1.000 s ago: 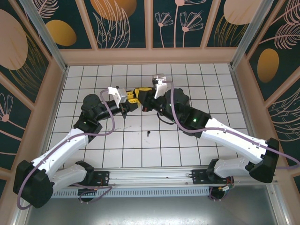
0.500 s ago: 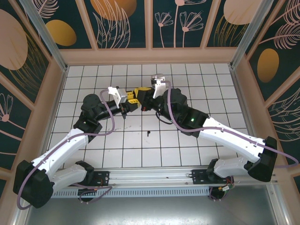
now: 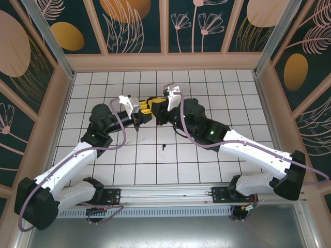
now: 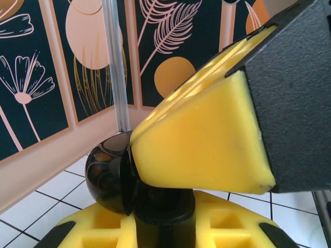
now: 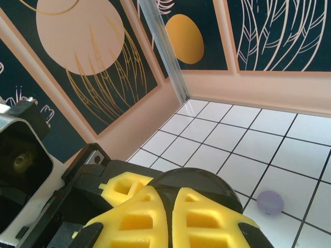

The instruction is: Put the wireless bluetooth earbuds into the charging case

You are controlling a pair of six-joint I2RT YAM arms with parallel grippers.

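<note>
Two white robot arms reach in from the near edge of a white, grid-tiled tabletop (image 3: 207, 88) and meet about halfway across its width, nearer the far edge than the near one. Dark panels painted with leaves, flowers and orange discs wall in the tabletop.

The left pincer (image 3: 145, 111) has its yellow fingers (image 4: 207, 139) clamped on a glossy black, rounded case (image 4: 108, 178). One finger lies on the left of the case and the other on its right, seen close up from the left wrist.

The right pincer (image 3: 159, 109) sits tip to tip with the left one. Seen from its own wrist, its two yellow fingers (image 5: 139, 219) are drawn together with only a thin dark seam between them (whether anything tiny is caught in that seam I cannot tell). The case's black dome (image 5: 194, 181) shows just beyond those fingertips.


From above, a small dark speck (image 3: 164, 147) sits on the tabletop between the two arms, nearer the near edge than the pincers, and is too small to make out.
</note>
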